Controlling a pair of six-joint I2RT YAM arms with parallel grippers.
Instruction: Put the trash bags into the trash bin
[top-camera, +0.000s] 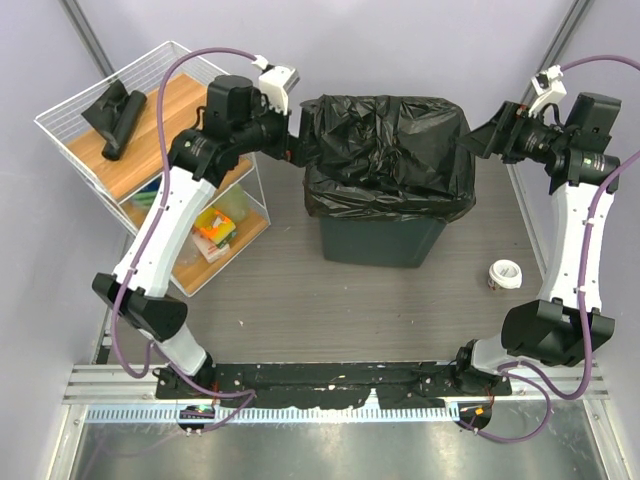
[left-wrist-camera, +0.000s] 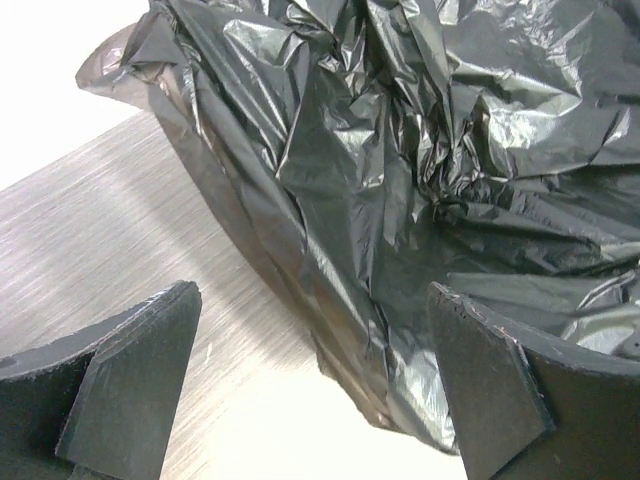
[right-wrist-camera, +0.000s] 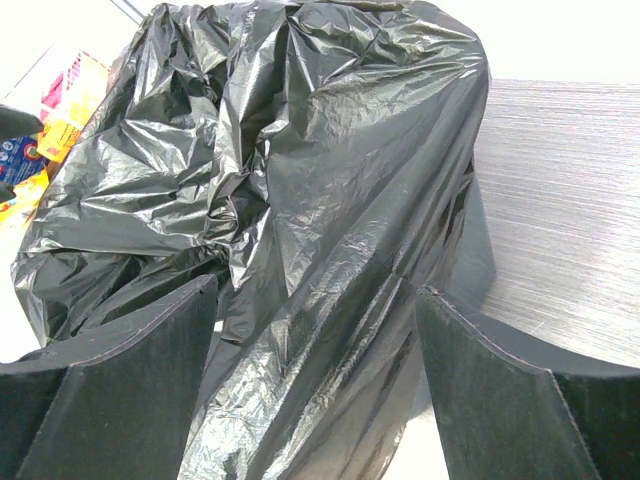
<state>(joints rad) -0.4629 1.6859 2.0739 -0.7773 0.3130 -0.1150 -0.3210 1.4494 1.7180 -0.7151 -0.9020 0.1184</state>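
Over the grey-green plastic trash bin (top-camera: 380, 245) drapes a crinkled black trash bag (top-camera: 385, 140); left end effector (left-wrist-camera: 312, 295) and right end effector (right-wrist-camera: 315, 288) both stand apart.

The left arm (top-camera: 160, 235) is raised from its base and bent inward at the elbow, with the left gripper (top-camera: 298, 140) held level and its jaws spread wide. The right arm (top-camera: 575, 230) is posed in mirror fashion, the right gripper (top-camera: 472, 140) pointed inward, jaws likewise parted.

Table (top-camera: 290, 300) under trash bin (top-camera: 380, 240), rack (top-camera: 70, 130), white roll (top-camera: 504, 274)
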